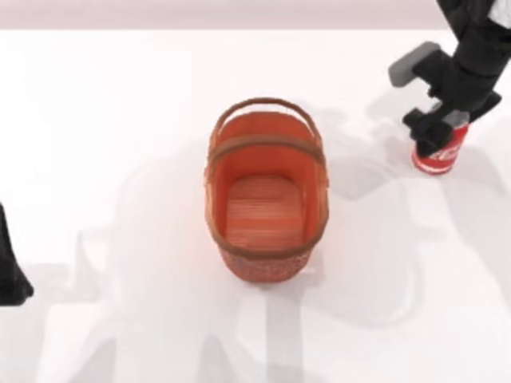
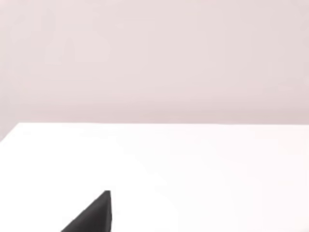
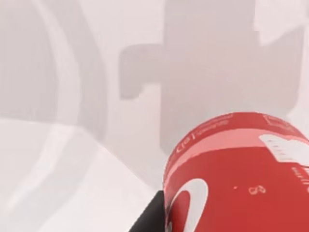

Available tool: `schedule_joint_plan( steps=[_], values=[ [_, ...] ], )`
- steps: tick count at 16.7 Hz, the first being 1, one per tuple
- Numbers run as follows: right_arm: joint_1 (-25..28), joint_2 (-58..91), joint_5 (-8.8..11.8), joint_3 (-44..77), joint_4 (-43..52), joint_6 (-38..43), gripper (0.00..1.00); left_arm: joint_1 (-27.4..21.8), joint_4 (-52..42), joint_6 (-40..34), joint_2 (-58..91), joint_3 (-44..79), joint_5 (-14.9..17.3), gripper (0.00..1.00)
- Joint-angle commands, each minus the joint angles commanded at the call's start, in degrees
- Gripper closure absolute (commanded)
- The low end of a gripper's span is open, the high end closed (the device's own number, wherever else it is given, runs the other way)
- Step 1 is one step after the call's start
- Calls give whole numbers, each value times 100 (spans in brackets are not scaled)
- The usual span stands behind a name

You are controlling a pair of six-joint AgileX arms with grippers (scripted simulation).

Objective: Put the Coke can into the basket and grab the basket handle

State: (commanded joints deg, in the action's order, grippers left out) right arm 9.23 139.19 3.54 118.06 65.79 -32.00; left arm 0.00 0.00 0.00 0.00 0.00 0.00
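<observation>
Basket [image 1: 267,191] = landmark, stands mid-table [image 1: 120,120]. Oval, orange-red wicker weave, brown rim band, slatted floor visible inside, nothing in it. Basket handle [image 1: 266,144]: thin brown-orange arched strip, spans rim to rim across the basket's width; no gripper touching it.

Coke can [image 1: 440,154]: well to the right of basket, slightly toward the far side of it, upright on the table, apart from the basket. Small red cylinder w/ white script, much smaller than the basket; silver top mostly hidden under the arm in top view. Right wrist view: can [image 3: 236,179] fills the near field, red body w/ white lettering and a paler red band near its end; a dark finger [image 3: 149,217] sits right at the can's side.

Right gripper [image 1: 435,128]: on the can's upper part, right of basket. Fingers straddle the can, but whether they're actually pinching it or just spread around it: can't tell from either view.

Left gripper [image 2: 94,217]: parked at the table's left edge, far left of basket and nearer the front; only a dark tip shows in left wrist view, so spread or pressed together can't be told.
</observation>
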Motion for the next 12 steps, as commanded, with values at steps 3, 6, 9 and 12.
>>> schedule_joint_plan(
  steps=[3,6,9,12],
  values=[
    [109,-87,644,-460,-1089,360,100,0,0,0,0,0,0,0],
    [244,-292,1499,-1020,-2647,838,100,0,0,0,0,0,0,0],
    [400,-615,2475,-1624,-4476,1375,100,0,0,0,0,0,0,0],
    [554,-1015,3480,-2255,-6371,1932,100,0,0,0,0,0,0,0]
  ],
)
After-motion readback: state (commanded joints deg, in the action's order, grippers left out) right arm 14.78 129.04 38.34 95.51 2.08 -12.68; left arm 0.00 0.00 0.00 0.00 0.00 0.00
